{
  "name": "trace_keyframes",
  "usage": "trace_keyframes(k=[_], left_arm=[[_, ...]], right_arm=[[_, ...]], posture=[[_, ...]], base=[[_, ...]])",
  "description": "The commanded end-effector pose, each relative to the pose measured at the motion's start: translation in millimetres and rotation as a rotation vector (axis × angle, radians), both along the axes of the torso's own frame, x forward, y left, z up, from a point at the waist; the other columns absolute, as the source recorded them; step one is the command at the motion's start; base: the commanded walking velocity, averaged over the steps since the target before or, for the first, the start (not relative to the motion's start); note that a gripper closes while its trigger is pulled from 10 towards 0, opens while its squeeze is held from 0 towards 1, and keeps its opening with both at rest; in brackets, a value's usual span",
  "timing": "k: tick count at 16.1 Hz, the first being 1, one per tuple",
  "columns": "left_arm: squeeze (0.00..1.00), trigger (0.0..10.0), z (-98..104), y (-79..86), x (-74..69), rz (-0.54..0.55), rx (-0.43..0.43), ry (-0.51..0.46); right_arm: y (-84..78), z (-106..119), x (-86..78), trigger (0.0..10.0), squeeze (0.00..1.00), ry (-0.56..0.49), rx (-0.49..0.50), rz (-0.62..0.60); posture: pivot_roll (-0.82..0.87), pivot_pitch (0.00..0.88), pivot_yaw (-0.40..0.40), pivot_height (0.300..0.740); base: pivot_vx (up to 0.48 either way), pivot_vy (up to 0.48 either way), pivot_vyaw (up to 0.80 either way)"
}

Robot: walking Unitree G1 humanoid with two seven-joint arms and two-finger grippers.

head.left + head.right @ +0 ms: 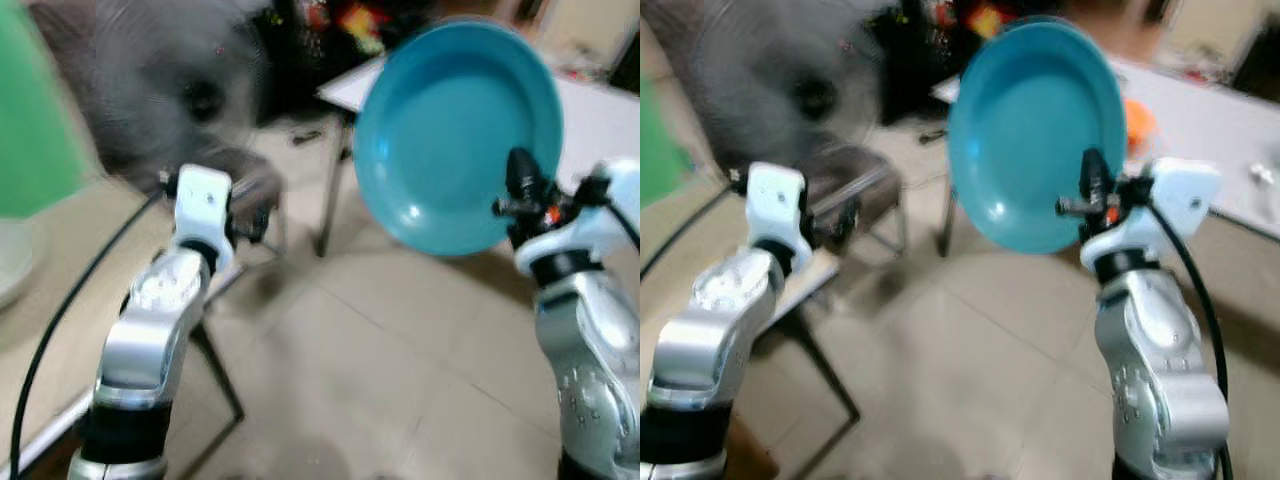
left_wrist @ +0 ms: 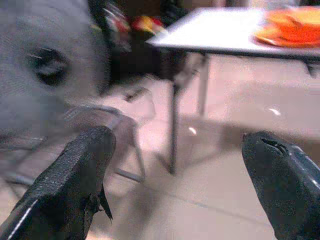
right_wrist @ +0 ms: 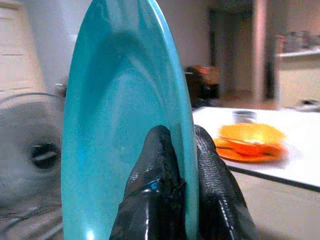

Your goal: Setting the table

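Observation:
A teal plate [image 1: 455,135] stands almost on edge in the air, its hollow face toward me, with my right gripper [image 1: 520,185] shut on its lower right rim. In the right wrist view both black fingers [image 3: 160,200] pinch that rim of the plate [image 3: 120,115]. My left gripper [image 2: 175,185] is held out in front at the left, open, nothing between its fingers. Beyond the plate stands a white table [image 1: 600,115] that carries orange dishes [image 3: 250,141] and a small metal cup [image 3: 244,116].
A grey standing fan [image 1: 175,85] is at the left, with a metal-framed chair [image 1: 855,185] in front of it. A green shape [image 1: 30,110] and a white round object [image 1: 12,262] sit at the far left. Tiled floor [image 1: 380,360] lies between me and the table. The views are blurred.

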State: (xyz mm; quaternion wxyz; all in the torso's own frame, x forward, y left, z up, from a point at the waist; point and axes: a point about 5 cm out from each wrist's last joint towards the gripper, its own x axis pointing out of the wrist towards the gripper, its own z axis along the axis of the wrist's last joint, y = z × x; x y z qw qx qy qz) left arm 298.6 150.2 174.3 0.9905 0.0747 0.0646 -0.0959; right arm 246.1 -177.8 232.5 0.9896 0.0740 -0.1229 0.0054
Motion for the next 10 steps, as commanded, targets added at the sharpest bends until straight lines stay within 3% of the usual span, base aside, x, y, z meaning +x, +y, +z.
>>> trace_keyframes(k=[1, 2, 4, 6, 8, 10], left_arm=[[0.00, 10.0, -5.8, 4.6, -0.6, 0.042, 0.020, 0.044], [0.00, 10.0, -9.0, 6.7, -1.4, 0.071, 0.027, 0.070], [0.00, 10.0, -2.6, 2.7, 0.3, 0.078, 0.009, -0.012], [0.00, 10.0, -1.0, 2.3, 0.9, 0.109, 0.013, -0.027], [0.00, 10.0, 3.7, 0.3, 3.6, 0.144, -0.063, -0.061], [0.00, 10.0, 11.1, -5.8, 3.6, 0.089, -0.407, -0.145]], right_arm=[[-1.4, 6.9, -2.8, 10.0, 0.00, -0.036, 0.004, -0.009], [-1.7, 6.7, -2.9, 10.0, 0.00, -0.034, 0.005, -0.013], [-1.8, 6.5, -2.8, 10.0, 0.00, -0.033, 0.005, -0.014], [-1.6, 6.7, -2.4, 10.0, 0.00, -0.033, 0.005, -0.014], [-1.9, 6.2, -2.0, 10.0, 0.00, -0.029, 0.009, -0.018], [-2.7, 4.4, -2.0, 10.0, 0.00, -0.020, 0.007, -0.022]], posture=[[0.01, 0.000, -0.037, 0.740], [0.01, 0.000, -0.036, 0.740], [0.01, 0.000, -0.035, 0.740], [0.01, 0.000, -0.033, 0.740], [0.01, 0.000, -0.032, 0.740], [0.01, 0.000, -0.031, 0.740]], base=[[0.000, 0.000, -0.80], [0.000, 0.000, -0.80], [0.000, 0.000, -0.80], [0.000, 0.000, -0.80], [0.000, 0.000, -0.80], [0.000, 0.000, -0.80]])
